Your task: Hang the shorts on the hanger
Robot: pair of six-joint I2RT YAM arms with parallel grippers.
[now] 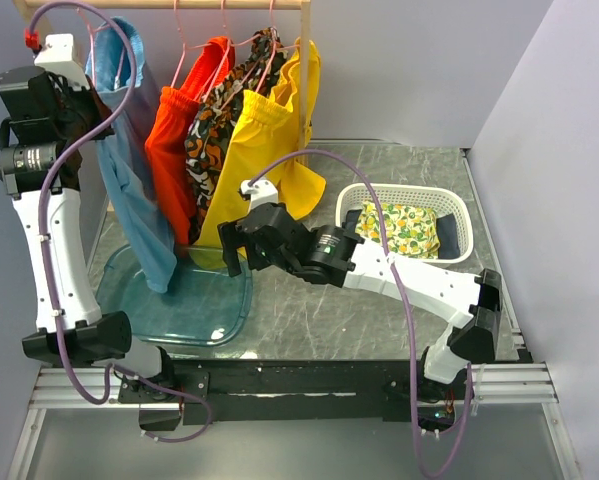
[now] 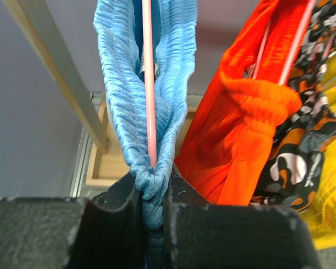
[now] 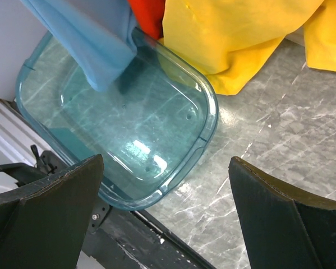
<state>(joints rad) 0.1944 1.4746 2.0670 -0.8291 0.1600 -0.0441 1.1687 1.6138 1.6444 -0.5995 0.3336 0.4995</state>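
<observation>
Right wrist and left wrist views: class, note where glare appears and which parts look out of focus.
Right wrist: white glare patches on the teal tray, near fingers dark and soft-edged. Left wrist: shorts fairly sharp, black fingers blurred in the foreground.

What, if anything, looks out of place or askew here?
The shorts hang bunched on the hanger, their lower end dangling into the clear tub. The left jaws pinch fabric and wire together.

The shorts (image 1: pixel 129 170) over the tray (image 1: pixel 224 300) are sky-blue and their hanger (image 2: pixel 150 84) is pink; the tray itself is see-through teal. Right of the shorts hang an orange-red garment (image 1: pixel 174 150), a black, orange and white print (image 1: pixel 211 135), then a plain yellow garment (image 1: pixel 264 130). Further right, the basket (image 1: pixel 461 215) is white, its cloth (image 1: pixel 404 228) yellow-green patterned.
</observation>
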